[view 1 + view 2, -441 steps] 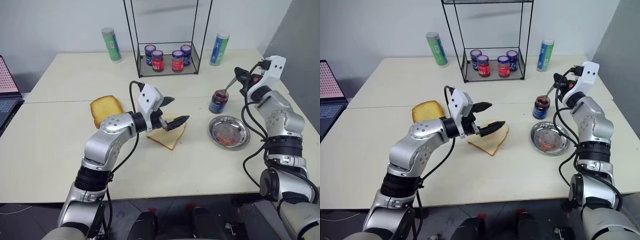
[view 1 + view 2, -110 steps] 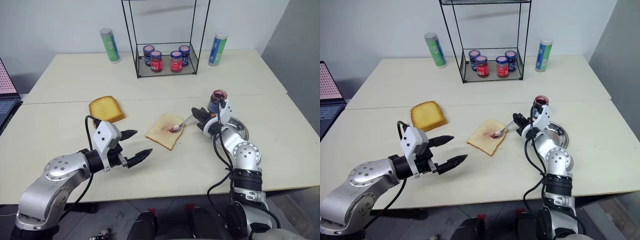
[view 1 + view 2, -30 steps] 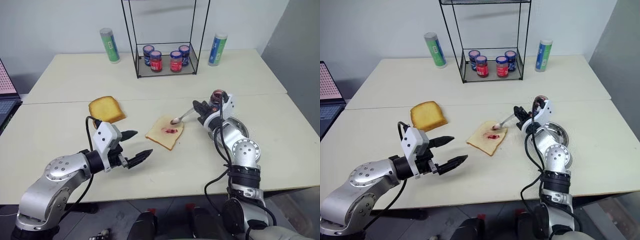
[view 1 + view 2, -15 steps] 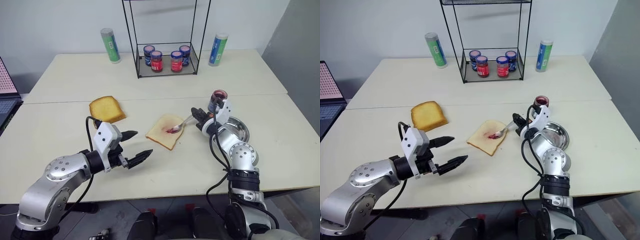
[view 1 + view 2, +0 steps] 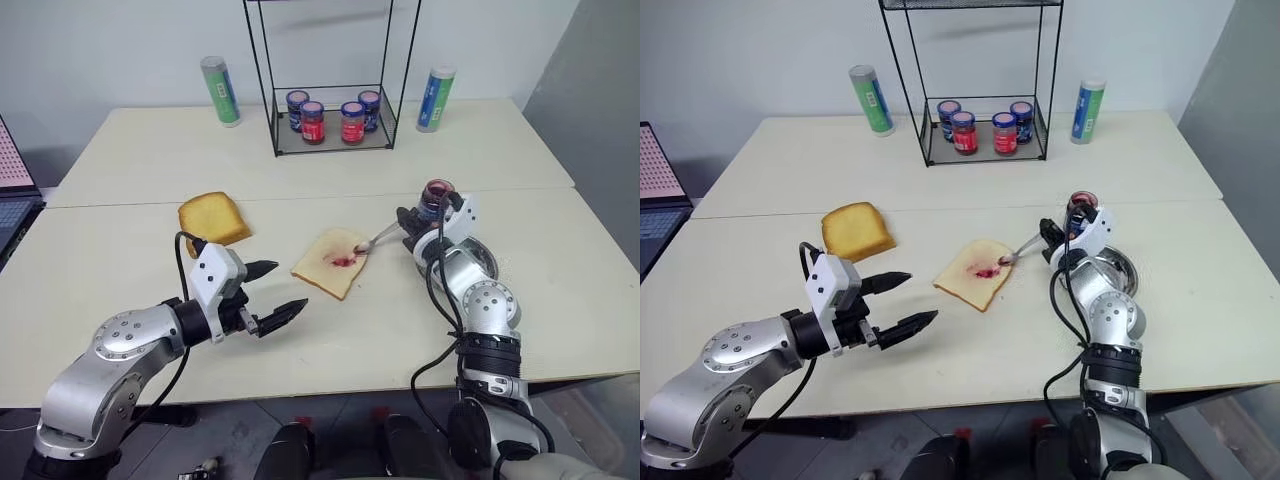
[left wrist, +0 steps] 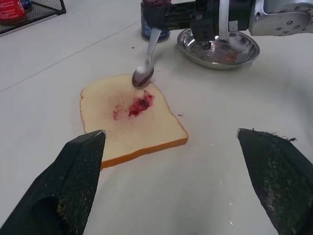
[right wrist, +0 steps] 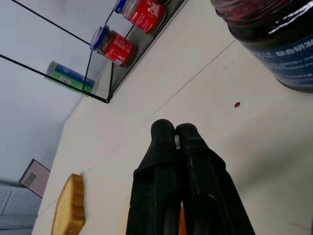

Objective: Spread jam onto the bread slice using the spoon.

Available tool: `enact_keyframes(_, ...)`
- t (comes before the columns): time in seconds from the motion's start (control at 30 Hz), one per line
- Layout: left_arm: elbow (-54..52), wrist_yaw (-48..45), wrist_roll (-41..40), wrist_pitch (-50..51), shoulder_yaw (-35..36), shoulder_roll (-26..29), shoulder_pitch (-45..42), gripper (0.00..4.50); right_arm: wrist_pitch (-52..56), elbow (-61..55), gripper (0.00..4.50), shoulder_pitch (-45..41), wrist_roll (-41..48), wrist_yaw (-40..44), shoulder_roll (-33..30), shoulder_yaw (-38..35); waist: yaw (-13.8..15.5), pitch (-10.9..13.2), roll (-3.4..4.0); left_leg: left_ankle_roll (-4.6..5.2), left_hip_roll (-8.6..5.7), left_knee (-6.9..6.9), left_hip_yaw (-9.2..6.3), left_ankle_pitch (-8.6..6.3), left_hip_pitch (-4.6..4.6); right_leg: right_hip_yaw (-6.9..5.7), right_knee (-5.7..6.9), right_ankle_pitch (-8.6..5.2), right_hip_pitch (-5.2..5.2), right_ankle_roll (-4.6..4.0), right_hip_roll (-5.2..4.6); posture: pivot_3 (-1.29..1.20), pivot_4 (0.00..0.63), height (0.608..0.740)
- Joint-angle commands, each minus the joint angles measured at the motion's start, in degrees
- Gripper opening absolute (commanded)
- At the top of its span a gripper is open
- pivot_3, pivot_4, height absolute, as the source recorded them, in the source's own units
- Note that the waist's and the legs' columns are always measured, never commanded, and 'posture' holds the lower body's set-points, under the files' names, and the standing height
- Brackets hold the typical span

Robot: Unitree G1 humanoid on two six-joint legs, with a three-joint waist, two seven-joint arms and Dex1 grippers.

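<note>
Bright, even light — soft shadows, close fingers [image 7: 177,147] blurred.

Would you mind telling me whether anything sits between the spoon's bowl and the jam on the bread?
Nothing visible does. The right gripper is shut on the spoon, whose bowl hangs at the far edge of the bread, beside the jam. The dish and open jar sit behind it.

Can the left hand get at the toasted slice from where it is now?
Probably yes. The left hand hangs open over bare table, and the toasted slice lies just beyond it with nothing between. The right hand with the spoon is off at the bread slice.
</note>
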Motion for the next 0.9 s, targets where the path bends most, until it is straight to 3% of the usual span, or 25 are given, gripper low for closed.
enact_keyframes(0.03,-0.77,0.22,-0.33,-0.94,0.29,-0.31,-1.04,4.5,1.85,-4.05,0.08,-1.71,3.72,-0.64,0.84,-0.12,-0.01,0.0,0.0,0.0,0.0,0.0,0.0,0.0,0.0,0.0,0.0,0.0,0.0,0.0,0.0,0.0,0.15,0.74)
enact_keyframes(0.33,2.7,-1.72,-1.32,0.62,1.29,1.78,-5.91,4.5,9.93,-9.84,0.08,-1.41,11.38,-1.72,-0.52,0.26,0.02,0.0,0.0,0.0,0.0,0.0,-0.01,0.0,0.0,-0.01,0.0,0.0,0.0,0.0,0.0,0.0,0.15,0.74)
enact_keyframes(0.53,7.02,-8.97,-2.65,1.73,-0.36,6.19,-11.2,4.5,13.26,-15.22,0.08,-1.11,15.65,-3.77,-4.89,-1.26,0.01,0.01,0.02,0.0,-0.04,0.01,0.0,0.0,-0.02,-0.02,0.0,0.0,-0.01,0.0,0.01,0.0,0.15,0.74)
enact_keyframes(0.73,11.3,-16.82,-2.94,2.99,-7.36,7.18,-21.07,4.5,14.68,-22.1,0.08,0.78,21.08,-10.05,-11.29,-5.2,0.24,0.01,0.01,0.01,-0.05,0.02,-0.01,0.0,-0.05,-0.04,-0.03,0.0,0.02,0.01,0.0,0.0,0.15,0.74)
enact_keyframes(0.9,17.86,-19.59,2.3,-1.05,-16.37,1.65,-30.42,4.5,12.55,-27.87,0.08,8.69,21.34,-13.1,-16.95,-10.21,0.54,0.01,0.01,0.01,-0.05,0.0,0.02,0.0,-0.04,-0.01,-0.04,0.0,0.02,0.01,0.0,0.0,0.15,0.74)
